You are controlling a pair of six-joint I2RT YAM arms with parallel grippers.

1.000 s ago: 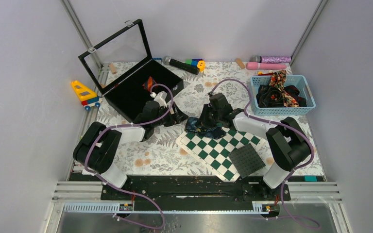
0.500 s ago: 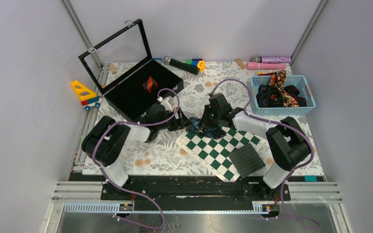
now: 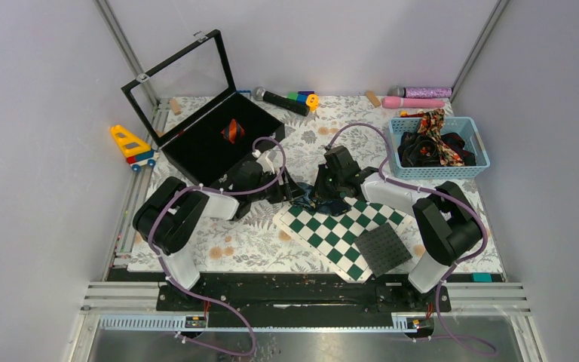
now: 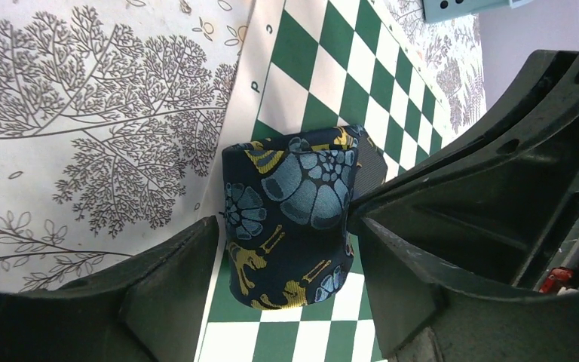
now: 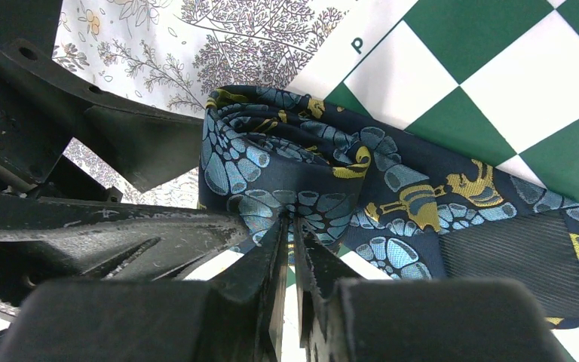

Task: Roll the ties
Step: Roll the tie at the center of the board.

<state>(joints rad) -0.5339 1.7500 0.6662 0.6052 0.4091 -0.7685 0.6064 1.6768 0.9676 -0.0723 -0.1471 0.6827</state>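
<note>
The navy tie point(image 4: 290, 219), printed with pale blue flowers and gold figures, sits as a roll at the far left corner of the chessboard point(image 3: 339, 230), partly over the board's edge and the leaf-print tablecloth point(image 3: 249, 234). In the right wrist view its loose tail lies flat across the green and white squares, the dark ribbed backing showing.

The right gripper point(image 5: 290, 234) has its fingers pressed together on a fold of the roll, pinching the fabric. The left gripper point(image 4: 286, 226) comes in from the other side with its jaws spread, one finger at each flank of the roll. Whether they press on it I cannot tell.

Behind the left arm, an open black display case point(image 3: 219, 143) with a glass lid holds a rolled red-orange striped tie point(image 3: 231, 130). At the far right, a blue basket point(image 3: 443, 173) holds more ties point(image 3: 431, 143) in a heap.

A black studded mat point(image 3: 383, 247) lies on the near corner of the chessboard. A microphone point(image 3: 279, 99) rests at the far edge, and a yellow toy truck point(image 3: 131, 145) stands left of the case.
</note>
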